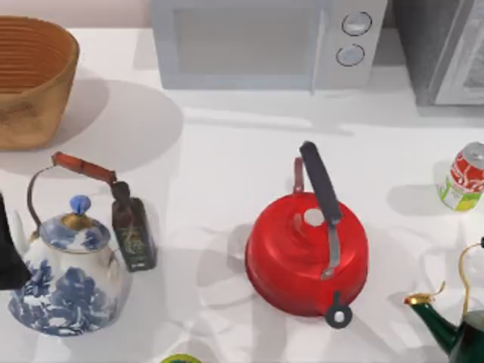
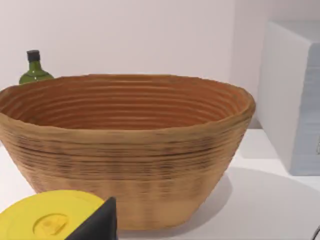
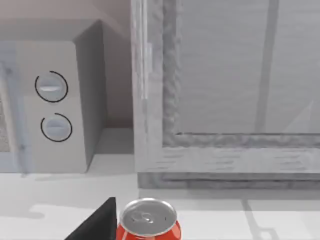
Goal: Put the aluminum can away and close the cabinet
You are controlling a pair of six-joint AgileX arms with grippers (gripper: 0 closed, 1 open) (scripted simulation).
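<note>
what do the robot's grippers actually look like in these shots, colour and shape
Little of them is in frame. The left gripper appears as a plain black, angular shape at the top view's left edge. Each wrist view shows one dark, matte, wedge-shaped fingertip: the left's and the right gripper's. No cables, markings or logos are visible.

Red kettle (image 1: 302, 253), wicker basket (image 1: 30, 79)
</note>
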